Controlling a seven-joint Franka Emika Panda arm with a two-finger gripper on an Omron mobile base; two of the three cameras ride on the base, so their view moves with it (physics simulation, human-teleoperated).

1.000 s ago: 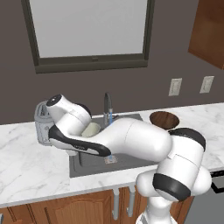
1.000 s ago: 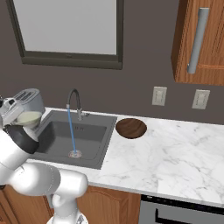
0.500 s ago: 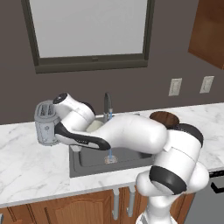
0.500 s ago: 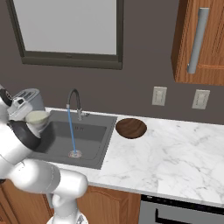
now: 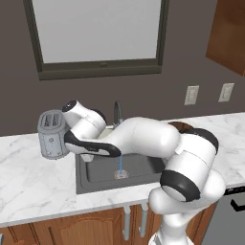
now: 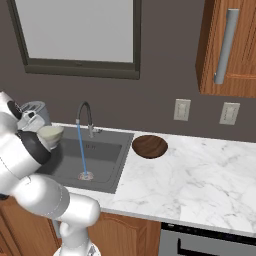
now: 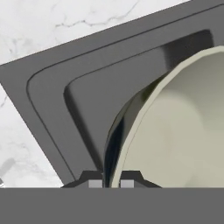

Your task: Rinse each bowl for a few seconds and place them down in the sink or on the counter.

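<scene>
A: Cream bowl (image 7: 175, 127) first. Where is it?

B: Held at its rim by the end effector (image 7: 111, 183), over the left part of the sink (image 7: 87, 87). Hand view: both fingertips (image 7: 95, 183) sit tight on either side of the bowl's thin rim, so the end effector is clamped on it. Pale glossy inside faces the camera.

A: Base views?

B: Right base view shows the cream bowl (image 6: 50, 133) at the sink's left edge, beside the arm's dark wrist, open side roughly up. Apart from the water.

A: Water running?

B: Yes. Thin blue stream (image 6: 81, 150) falls from the dark arched faucet (image 6: 85, 114) straight onto the round drain (image 6: 86, 176). The bowl is left of the stream, not under it.

A: Other bowl?

B: Dark brown bowl (image 6: 149, 146) sits on the bench (image 6: 200, 175), just right of the sink (image 6: 100, 155), upright. In the left base view only a sliver of it (image 5: 184, 126) peeks over the arm.

A: Anything else?

B: Silver toaster (image 5: 51, 135) on the bench left of the sink, near the arm's wrist. Two wall outlets (image 6: 181, 109) behind the bench, window above the faucet, wooden cabinet upper right.
</scene>
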